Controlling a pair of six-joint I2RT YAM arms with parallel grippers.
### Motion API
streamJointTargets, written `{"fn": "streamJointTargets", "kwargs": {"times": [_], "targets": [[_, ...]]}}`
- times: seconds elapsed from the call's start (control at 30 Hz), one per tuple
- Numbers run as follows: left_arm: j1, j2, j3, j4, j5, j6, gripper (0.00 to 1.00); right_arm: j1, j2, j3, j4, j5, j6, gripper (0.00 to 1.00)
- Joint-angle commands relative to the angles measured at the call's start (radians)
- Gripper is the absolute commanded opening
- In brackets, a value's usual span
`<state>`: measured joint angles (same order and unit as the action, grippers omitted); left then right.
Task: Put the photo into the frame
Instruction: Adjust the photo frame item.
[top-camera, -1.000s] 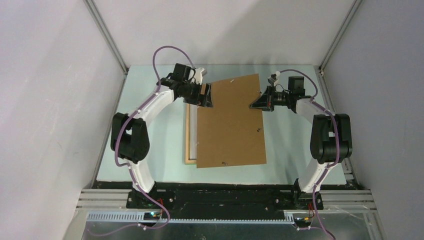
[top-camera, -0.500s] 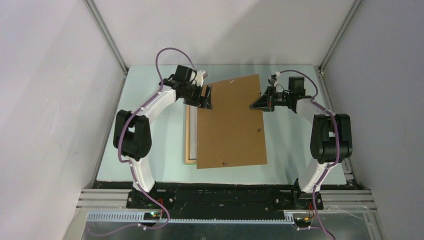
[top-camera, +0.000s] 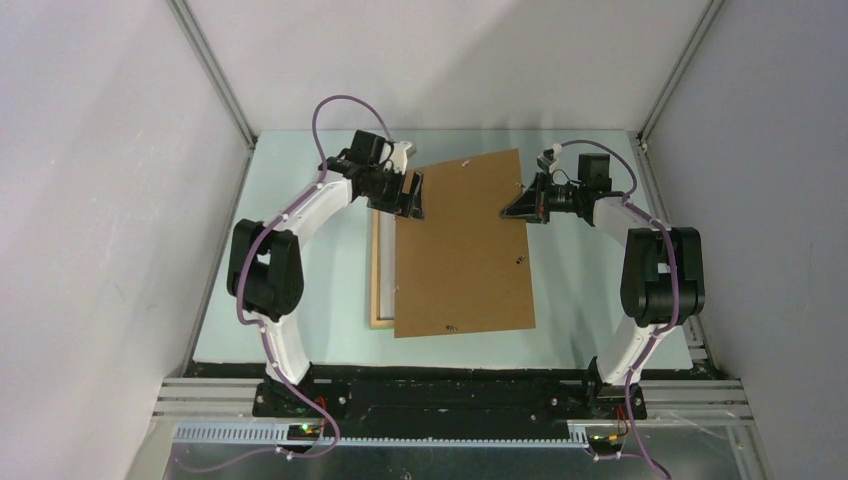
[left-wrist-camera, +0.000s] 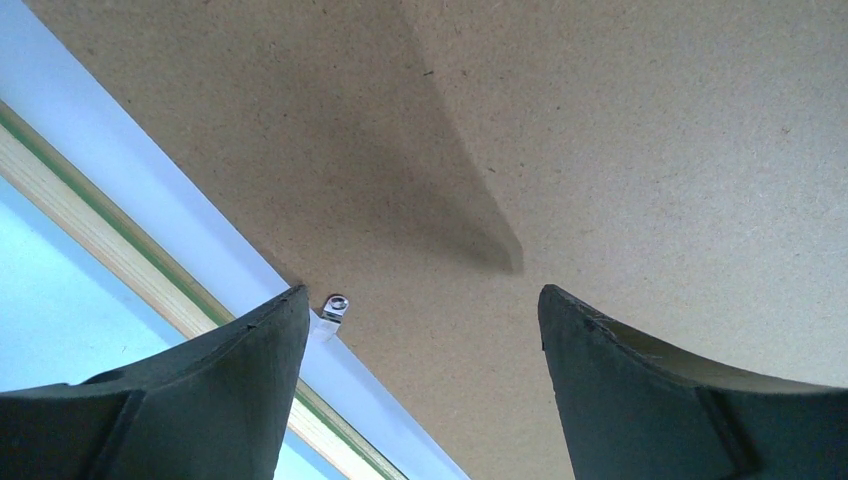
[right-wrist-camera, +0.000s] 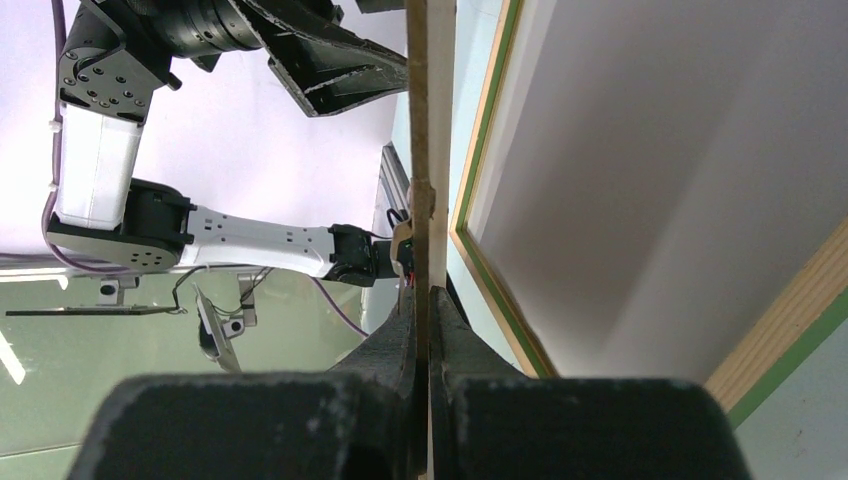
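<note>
The photo (top-camera: 462, 245) is seen brown back up, its long axis running roughly 12 to 6. It is held up above the frame (top-camera: 378, 290) but offset toward 3 o'clock, so only the frame's 9 o'clock rail is exposed on the counter (top-camera: 300, 290). Its 3 o'clock edge, near the far end, is pinched by the clenched right claw (top-camera: 507, 211). The left claw (top-camera: 412, 195), spread wide, is poised at the far 9 o'clock corner, gripping nothing. A shift toward 9 o'clock is judged necessary.
</note>
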<state>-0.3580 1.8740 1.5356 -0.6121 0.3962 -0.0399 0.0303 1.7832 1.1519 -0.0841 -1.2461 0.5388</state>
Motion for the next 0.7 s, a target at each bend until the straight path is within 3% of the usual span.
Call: {"fn": "streamJointTargets", "kwargs": {"times": [0.0,0.67], "targets": [[-0.006,-0.006,0.023,0.011,0.026,0.020,0.89,-0.005,-0.010,0.019,0.037,-0.088,0.024,0.00],[-0.017,-0.082,-0.077,0.011,0.052,0.016,0.86,-0.020,-0.019,0.019,0.063,-0.080,0.041,0.00]]}}
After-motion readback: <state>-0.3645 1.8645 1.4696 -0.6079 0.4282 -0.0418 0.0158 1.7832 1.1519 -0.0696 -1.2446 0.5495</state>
